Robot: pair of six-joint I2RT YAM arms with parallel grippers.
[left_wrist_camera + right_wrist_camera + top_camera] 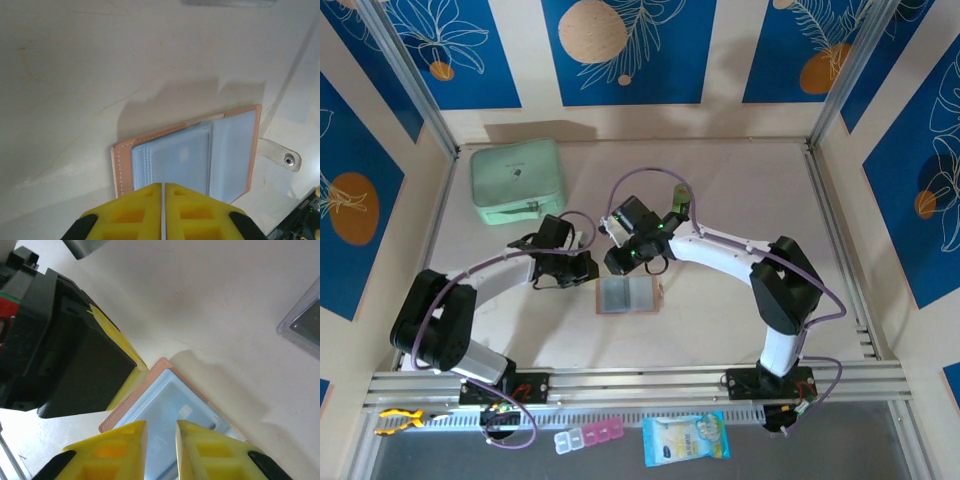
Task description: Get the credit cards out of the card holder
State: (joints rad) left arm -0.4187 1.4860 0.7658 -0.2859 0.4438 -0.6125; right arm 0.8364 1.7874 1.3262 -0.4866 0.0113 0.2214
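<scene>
Table [740, 200]: open card holder [627, 296], card [186, 411] in pocket [145, 412]; left jaws pressed together, right jaws parted.

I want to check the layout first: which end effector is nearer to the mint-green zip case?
Left. In the top view the left end effector sits below and right of the mint-green zip case; the right end effector sits farther right, beyond the left one.

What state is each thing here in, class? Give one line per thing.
card holder: open, lying flat, inside up
snap tab: undone
credit card: tucked inside the card holder
left gripper: jaws shut, at the card holder's edge
right gripper: jaws narrowly open above the card holder
mint-green zip case: closed
</scene>
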